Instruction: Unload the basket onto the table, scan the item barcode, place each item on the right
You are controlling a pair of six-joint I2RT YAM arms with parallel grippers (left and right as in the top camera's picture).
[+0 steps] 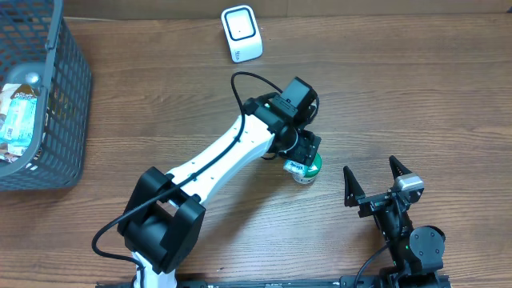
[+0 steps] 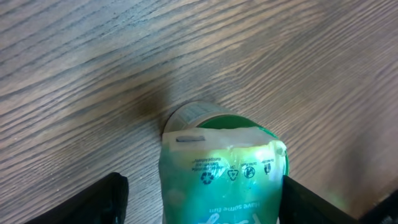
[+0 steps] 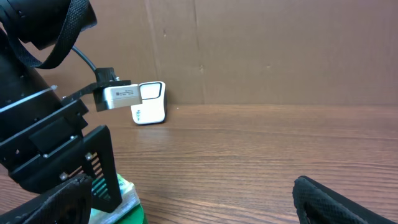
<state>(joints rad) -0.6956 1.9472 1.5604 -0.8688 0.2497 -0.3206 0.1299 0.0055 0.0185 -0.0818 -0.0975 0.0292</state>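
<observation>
Left wrist view: on the green pouch [image 2: 224,180] we see white print, upside-down to the cam, approx. "have some fun". We're not 100% sure of the wording. Next to it is a row of small signs, incl. a recycling-arrows loop and a triangle, w/ tiny print beside them that's too small to read.

Right wrist view: the scanner [image 3: 149,102] has a small green mark on its side, illegible. The grey cam box [image 3: 124,96] carries fine print, also illegible.

Overhead: the scanner has a faint mark below its window, which we can't read. The packs [image 1: 20,112] in the basket [image 1: 68,88] have printed labels, too blurred to read.
</observation>
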